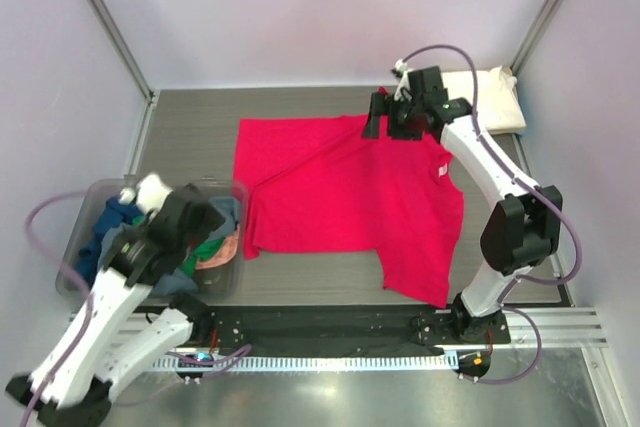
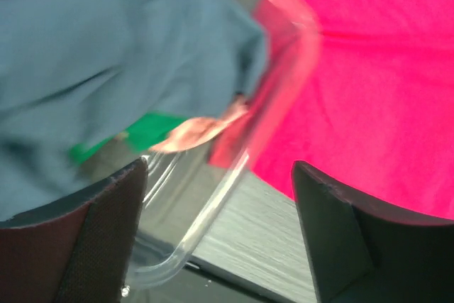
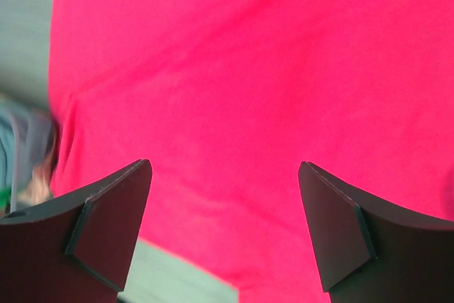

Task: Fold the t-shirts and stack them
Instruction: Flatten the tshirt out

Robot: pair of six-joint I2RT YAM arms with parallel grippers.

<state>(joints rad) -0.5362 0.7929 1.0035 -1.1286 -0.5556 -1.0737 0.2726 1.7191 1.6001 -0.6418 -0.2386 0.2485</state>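
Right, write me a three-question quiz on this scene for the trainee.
1. True or false: the red shirt lies inside the bin.
2. Where is the cream shirt? A. far right B. near left C. in the bin
3. Fill in: the left gripper and the right gripper both stand ____.

Key: 1. False, it is spread flat beside the bin. 2. A. 3. Open.
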